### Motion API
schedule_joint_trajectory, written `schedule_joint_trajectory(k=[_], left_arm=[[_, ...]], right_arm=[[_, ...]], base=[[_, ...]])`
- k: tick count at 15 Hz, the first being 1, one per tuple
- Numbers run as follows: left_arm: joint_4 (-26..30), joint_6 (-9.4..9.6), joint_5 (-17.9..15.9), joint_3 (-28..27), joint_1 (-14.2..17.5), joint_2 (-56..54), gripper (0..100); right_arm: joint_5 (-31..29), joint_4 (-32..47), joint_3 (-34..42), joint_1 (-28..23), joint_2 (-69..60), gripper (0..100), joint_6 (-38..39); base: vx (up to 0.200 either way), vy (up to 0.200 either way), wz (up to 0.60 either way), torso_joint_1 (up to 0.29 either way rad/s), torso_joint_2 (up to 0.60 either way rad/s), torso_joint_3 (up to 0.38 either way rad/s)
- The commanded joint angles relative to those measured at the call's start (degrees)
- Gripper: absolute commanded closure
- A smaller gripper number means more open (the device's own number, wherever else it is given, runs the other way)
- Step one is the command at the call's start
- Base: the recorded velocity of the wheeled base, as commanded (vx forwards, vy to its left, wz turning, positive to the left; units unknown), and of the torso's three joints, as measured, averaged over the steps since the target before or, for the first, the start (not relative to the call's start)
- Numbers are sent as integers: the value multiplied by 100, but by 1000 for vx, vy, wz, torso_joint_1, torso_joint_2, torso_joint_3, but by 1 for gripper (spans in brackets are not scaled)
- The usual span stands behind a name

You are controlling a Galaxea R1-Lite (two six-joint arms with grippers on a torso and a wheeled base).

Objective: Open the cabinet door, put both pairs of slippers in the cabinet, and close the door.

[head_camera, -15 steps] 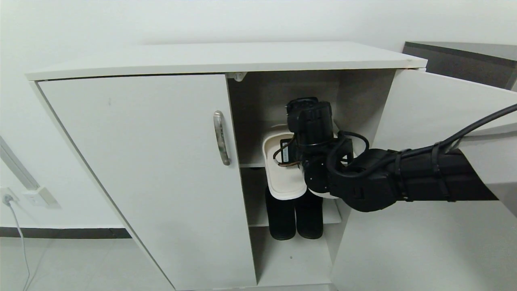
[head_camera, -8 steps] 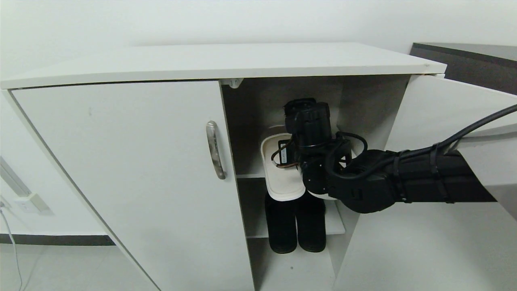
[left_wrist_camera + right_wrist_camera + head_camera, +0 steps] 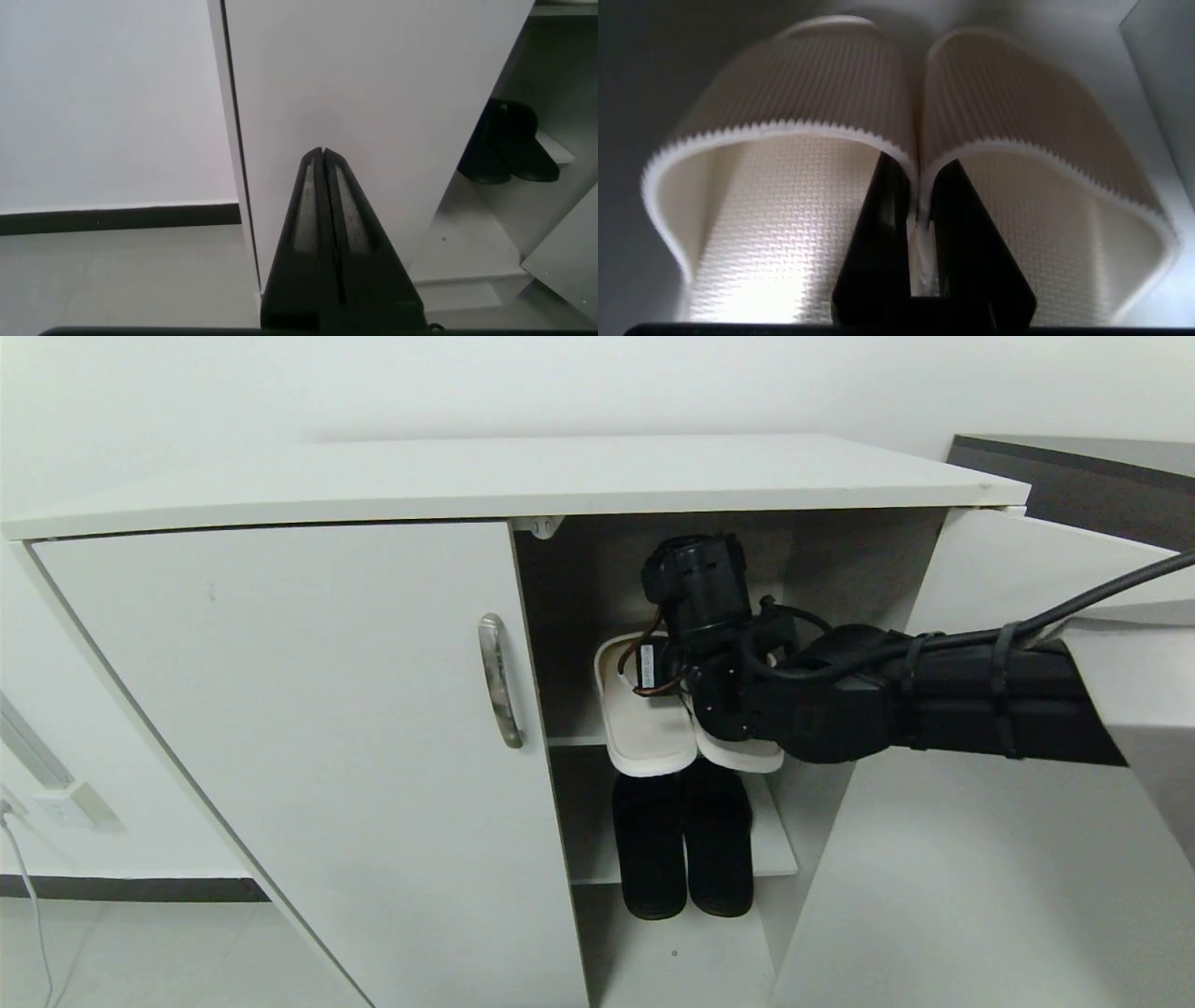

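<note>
Pinching the white slippers (image 3: 803, 140) by their touching inner walls, the right tool (image 3: 920, 191) holds the ribbed, textured pair over the upper shelf (image 3: 571, 728) of the cabinet (image 3: 523, 476), above the black slippers (image 3: 681, 845). Left tool (image 3: 323, 159), fingers pressed together and empty, faces the cabinet's closed door (image 3: 280, 709).

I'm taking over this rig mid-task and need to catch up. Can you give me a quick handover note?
Grippers: left gripper shut, empty, facing the closed left door; right gripper shut on the white slippers at the upper shelf, heels overhanging.
The black slippers lie on the lower shelf.
Done: right door open, black slippers in.
Left: release white slippers, withdraw, close right door.
</note>
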Motion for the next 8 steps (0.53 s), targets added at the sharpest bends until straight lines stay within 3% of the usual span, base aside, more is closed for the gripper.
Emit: schedule_joint_trajectory(k=[1, 8], left_arm=[[2, -2, 1, -7, 4, 7, 100], [2, -11, 10, 2, 4, 7, 100]], right_arm=[[0, 34, -444, -115, 399, 100, -6], [-35, 148, -857, -159, 487, 100, -138]], base=[[0, 0, 0, 0, 0, 0], [0, 0, 0, 0, 0, 0]])
